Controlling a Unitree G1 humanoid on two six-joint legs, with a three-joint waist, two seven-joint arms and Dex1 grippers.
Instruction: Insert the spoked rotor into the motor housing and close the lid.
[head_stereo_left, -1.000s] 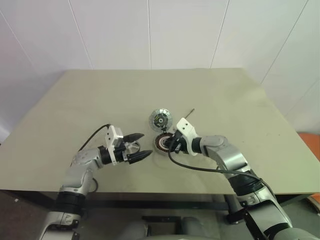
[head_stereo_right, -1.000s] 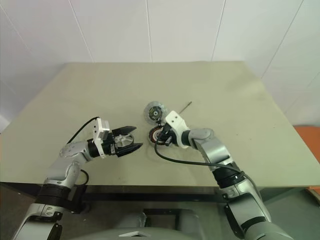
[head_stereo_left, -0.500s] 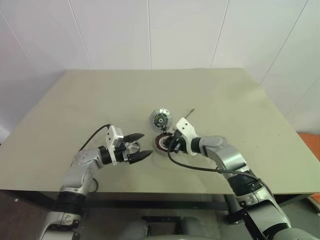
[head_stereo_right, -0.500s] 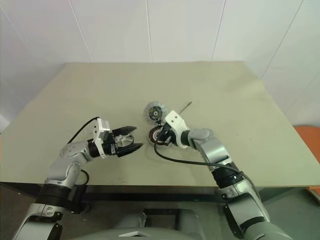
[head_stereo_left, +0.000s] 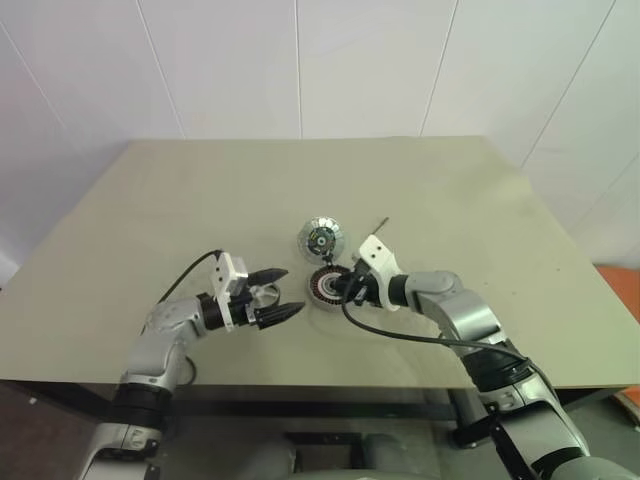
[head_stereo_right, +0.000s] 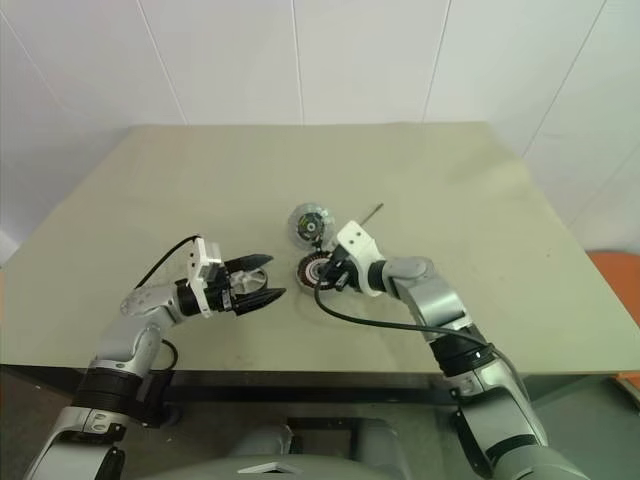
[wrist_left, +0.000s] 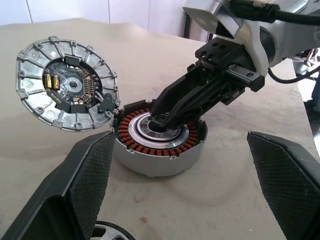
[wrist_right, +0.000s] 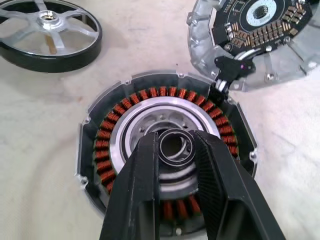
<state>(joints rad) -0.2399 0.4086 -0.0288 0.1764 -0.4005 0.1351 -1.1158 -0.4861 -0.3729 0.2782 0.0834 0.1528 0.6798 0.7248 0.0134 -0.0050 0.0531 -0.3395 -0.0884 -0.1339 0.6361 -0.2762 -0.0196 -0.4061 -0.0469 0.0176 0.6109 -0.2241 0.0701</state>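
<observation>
Item: flat beige rectangular table (head_stereo_left: 180, 200), white panelled wall (head_stereo_left: 300, 60) behind. Item: thin dark metal pin (head_stereo_left: 381, 223) lying on the table. Item: small dark ring (wrist_right: 173, 146) at the winding's centre.

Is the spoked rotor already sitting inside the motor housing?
No, the spoked rotor lies on the table beside the motor housing.

Spoked rotor (wrist_left: 111, 233) mostly cut off
</observation>
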